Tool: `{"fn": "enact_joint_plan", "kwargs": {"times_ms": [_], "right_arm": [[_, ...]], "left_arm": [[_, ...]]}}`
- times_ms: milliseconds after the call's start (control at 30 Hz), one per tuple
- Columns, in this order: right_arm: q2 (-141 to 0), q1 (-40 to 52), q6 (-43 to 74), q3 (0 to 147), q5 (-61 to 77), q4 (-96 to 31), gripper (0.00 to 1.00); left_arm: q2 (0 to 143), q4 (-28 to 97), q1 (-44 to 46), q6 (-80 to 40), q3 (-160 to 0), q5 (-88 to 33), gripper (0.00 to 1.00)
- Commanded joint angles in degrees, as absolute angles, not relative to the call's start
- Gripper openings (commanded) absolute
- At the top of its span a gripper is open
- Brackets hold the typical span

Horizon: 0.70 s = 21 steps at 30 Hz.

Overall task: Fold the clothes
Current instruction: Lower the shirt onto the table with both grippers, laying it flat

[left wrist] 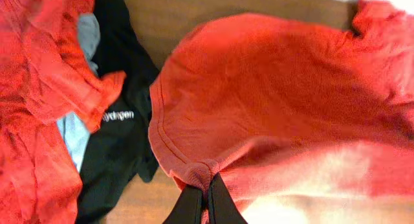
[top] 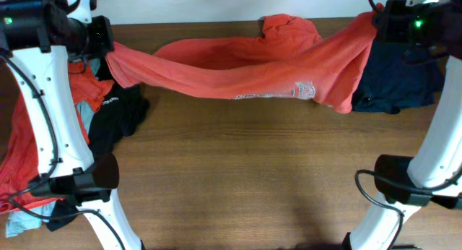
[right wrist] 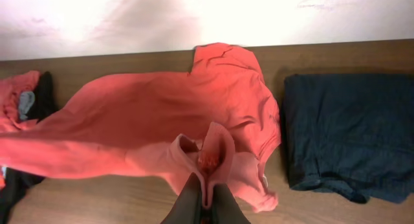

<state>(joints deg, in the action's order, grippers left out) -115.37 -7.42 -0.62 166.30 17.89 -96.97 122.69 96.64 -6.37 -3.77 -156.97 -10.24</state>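
Orange-red cotton T-shirt with white lettering [top: 238,69] is sagging, stretched across the brown wooden table [top: 253,178].
Left gripper [left wrist: 203,180] and right gripper [right wrist: 207,182] are each pinching a bunched edge tight; a black garment [top: 119,116] on the left and a folded navy piece [top: 401,80] on the right are lying.
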Motion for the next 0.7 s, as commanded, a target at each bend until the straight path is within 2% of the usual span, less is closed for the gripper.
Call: {"fn": "enact_joint_plan", "kwargs": {"times_ms": [0,367,667], "right_arm": [[-108.07,-7.46,-0.16,162.74,17.12,-97.34,0.05],[-88.58,-7.51,-1.65,126.02,12.82,-97.32,0.04],[-76.71,-7.51,0.10,112.33,11.99,-97.32,0.04]], "left_arm": [[119.48,96.71,-5.98,-1.67,-152.64,-9.54,0.00],[107.96,96.71,-6.00,-1.85,-134.67,-5.67,0.00],[100.25,96.23,-6.00,-3.42,-123.11,-1.43,0.01]]}}
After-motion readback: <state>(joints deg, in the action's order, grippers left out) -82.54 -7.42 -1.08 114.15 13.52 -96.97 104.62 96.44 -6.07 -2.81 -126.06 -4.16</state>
